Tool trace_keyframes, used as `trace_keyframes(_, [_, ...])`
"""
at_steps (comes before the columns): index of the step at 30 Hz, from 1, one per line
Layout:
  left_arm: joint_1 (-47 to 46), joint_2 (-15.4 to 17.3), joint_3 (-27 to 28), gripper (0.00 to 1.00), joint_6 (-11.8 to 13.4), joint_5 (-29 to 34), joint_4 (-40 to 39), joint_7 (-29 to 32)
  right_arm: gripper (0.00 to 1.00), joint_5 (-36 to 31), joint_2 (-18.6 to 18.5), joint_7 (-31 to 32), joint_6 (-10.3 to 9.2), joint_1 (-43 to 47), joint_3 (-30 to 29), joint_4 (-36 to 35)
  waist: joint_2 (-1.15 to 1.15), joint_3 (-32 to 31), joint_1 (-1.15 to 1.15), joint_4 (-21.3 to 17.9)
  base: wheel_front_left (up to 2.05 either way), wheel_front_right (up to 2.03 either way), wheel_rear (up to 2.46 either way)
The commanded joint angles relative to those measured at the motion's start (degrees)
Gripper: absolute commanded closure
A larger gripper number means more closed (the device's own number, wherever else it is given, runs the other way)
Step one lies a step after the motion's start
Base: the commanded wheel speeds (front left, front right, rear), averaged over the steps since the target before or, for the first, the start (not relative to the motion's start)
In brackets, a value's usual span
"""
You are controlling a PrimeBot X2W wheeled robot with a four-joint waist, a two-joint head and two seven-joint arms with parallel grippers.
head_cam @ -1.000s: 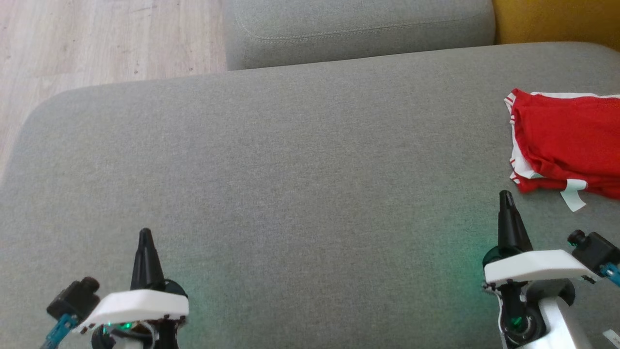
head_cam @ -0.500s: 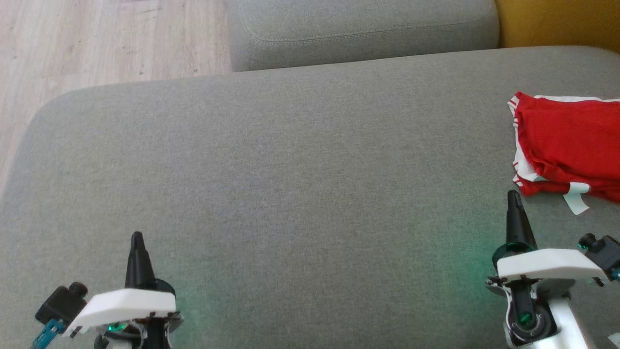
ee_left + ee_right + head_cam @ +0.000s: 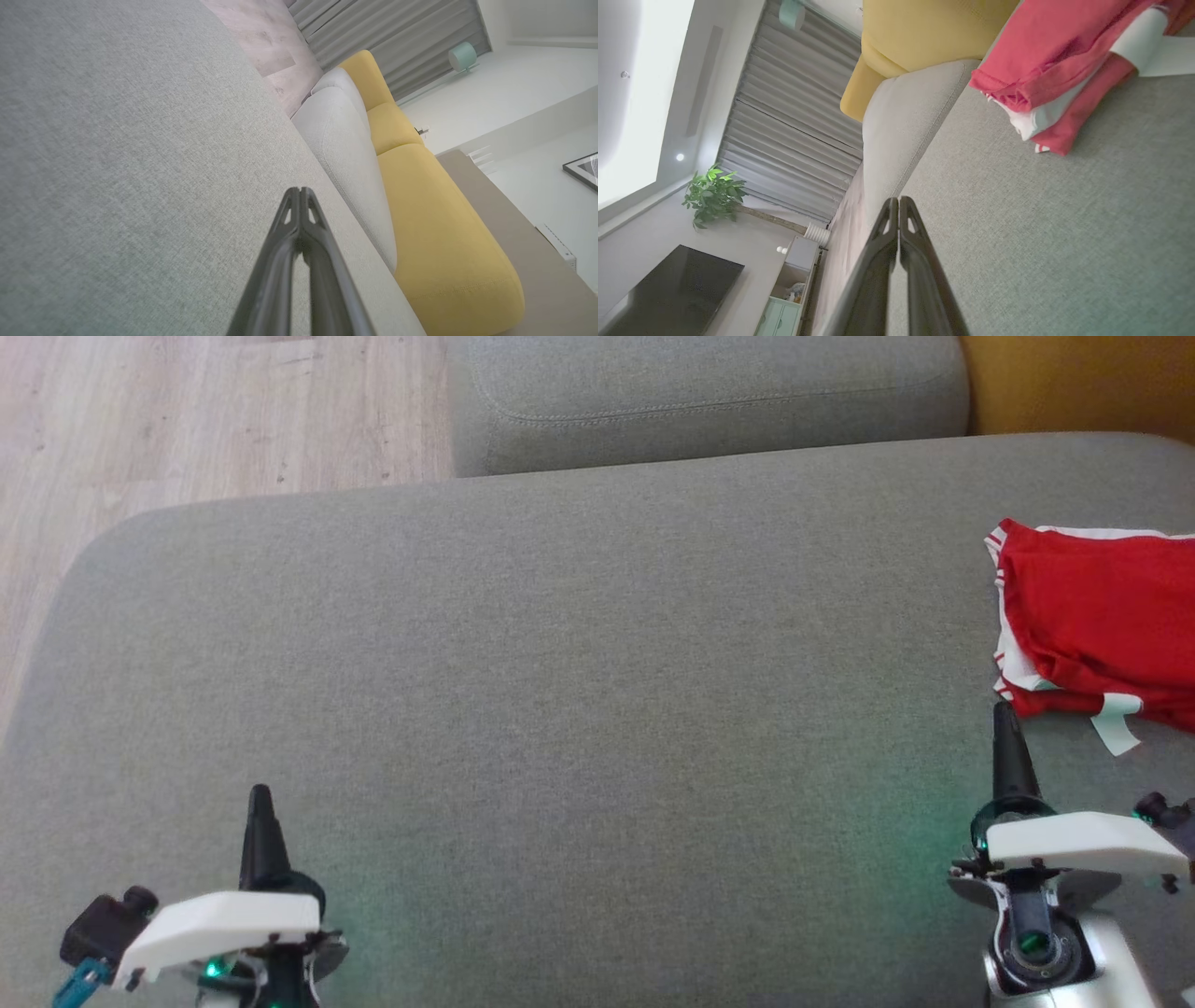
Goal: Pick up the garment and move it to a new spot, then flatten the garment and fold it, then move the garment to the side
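**Head view.** The garment (image 3: pixel 1102 616) is red with white striped trim. It lies as a folded stack at the right edge of the grey sofa seat (image 3: pixel 560 663) and is cut off by the frame. A white strip projects from its near edge. The right gripper (image 3: pixel 1004 709) points at the garment's near left corner, jaws together. The left gripper (image 3: pixel 260 793) sits well apart at the lower left, jaws together. A grey back cushion (image 3: pixel 700 392), a yellow cushion (image 3: pixel 1074 383) and a wooden floor (image 3: pixel 187 420) border the seat. Nothing lies between either gripper and the garment.

**Left wrist view.** The jaws are pressed together above bare seat fabric. Beyond them are yellow cushions, a grey curtain (image 3: pixel 387 42) and a framed picture (image 3: pixel 584 170).

**Right wrist view.** The jaws are closed and hold nothing. A stretch of seat separates them from the garment, whose layered red and white edges show here at the upper right. This view also takes in a potted plant (image 3: pixel 712 193), a dark screen (image 3: pixel 672 294) and a pale cabinet (image 3: pixel 784 298).
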Motion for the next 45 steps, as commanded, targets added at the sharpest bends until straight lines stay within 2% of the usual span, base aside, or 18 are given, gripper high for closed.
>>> trace_keyframes(1, [-2.64,0.22,2.04,1.00,-0.35,-1.23,-1.97,0.52,1.00,1.53,-0.99,0.53,-0.03,-1.09,0.29,-2.29,0.00,-0.03,0.00,0.05,0.00,0.00,0.00])
trace_keyframes(45, [-3.10,0.31,6.97,1.00,-2.62,-26.06,-2.60,7.96,1.00,28.47,-0.98,7.93,-0.05,0.06,-3.90,-4.92,0.00,-1.17,0.00,1.84,0.00,0.00,0.00])
